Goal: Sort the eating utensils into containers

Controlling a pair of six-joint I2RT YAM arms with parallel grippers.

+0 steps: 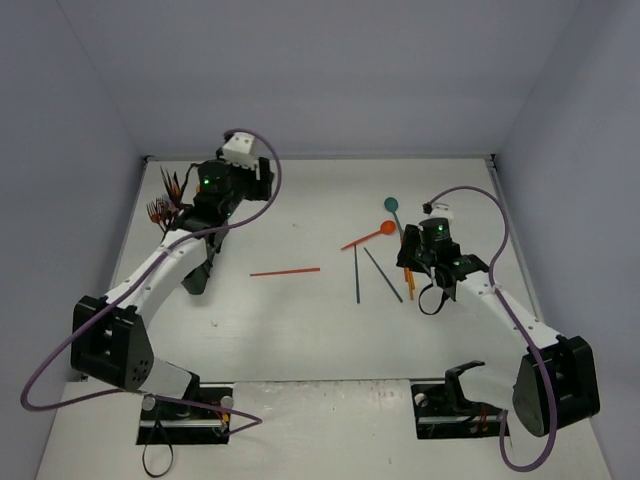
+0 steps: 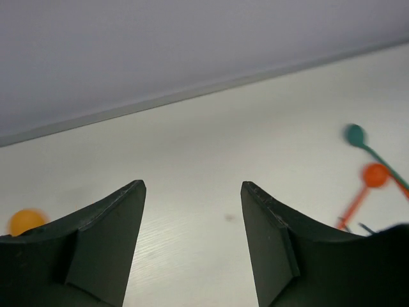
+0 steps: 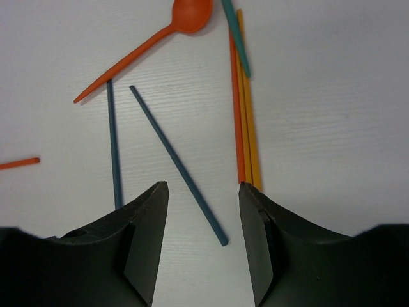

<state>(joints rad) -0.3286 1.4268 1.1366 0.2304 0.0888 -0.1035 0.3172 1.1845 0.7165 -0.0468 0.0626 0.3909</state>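
The eating utensils on the table are an orange spoon, a teal spoon, two blue sticks, a lone red-orange stick, and orange and yellow sticks lying side by side. More utensils stand upright at the far left, where the containers are mostly hidden behind my left arm. My left gripper is open and empty beside them. My right gripper hovers open, and one blue stick's near end shows between its fingers.
The back wall meets the table just beyond the left gripper. A blurred orange round thing shows at the left edge of the left wrist view. Side walls close in the table on both sides.
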